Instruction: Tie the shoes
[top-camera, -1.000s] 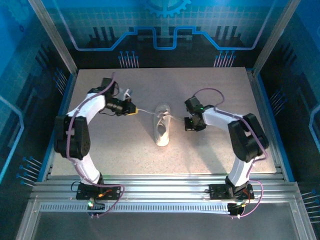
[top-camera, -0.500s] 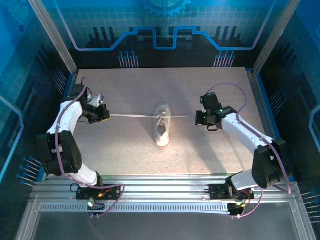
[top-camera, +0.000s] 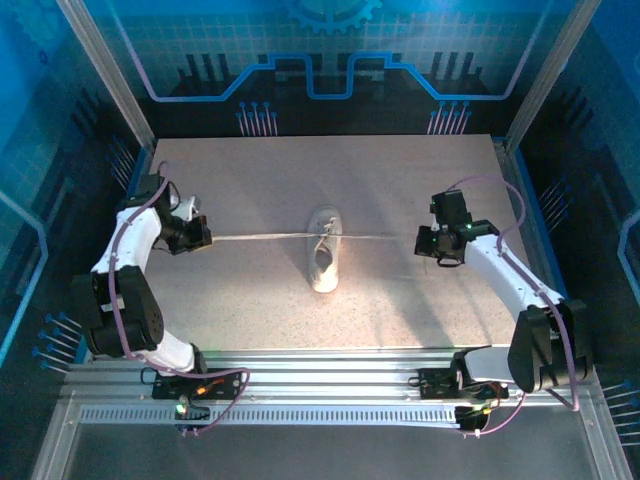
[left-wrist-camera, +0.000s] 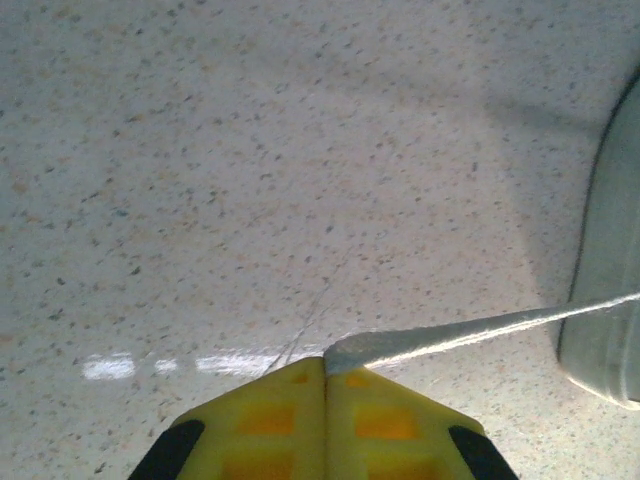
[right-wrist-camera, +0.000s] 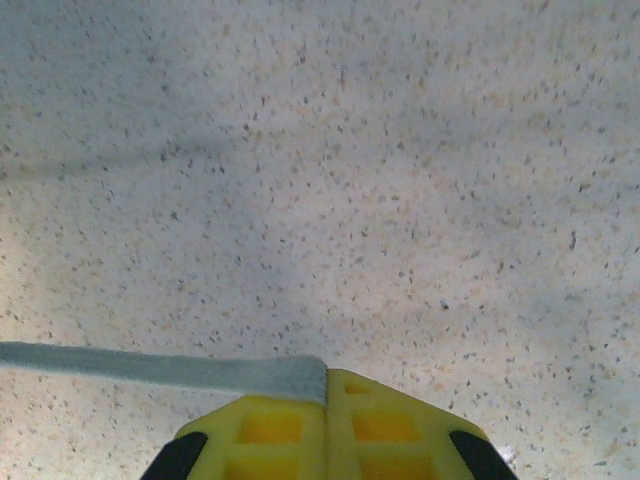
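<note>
Pulled further outward, left gripper (top-camera: 208, 238) and right gripper (top-camera: 420, 240) clamped on seemingly taut laces (top-camera: 262, 237), sneaker (top-camera: 324, 264) between

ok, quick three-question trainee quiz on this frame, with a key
1. True or false: the left gripper is shut on a white lace.
2. Where is the sneaker? A) resting on the table between the two arms; B) lifted off the table by the right arm; C) pushed against the table's far left corner.
3. Fill in: the other lace, pinched by the right gripper, runs to the sneaker in a ___ line (straight / sagging).
Key: 1 true; 2 A; 3 straight.
</note>
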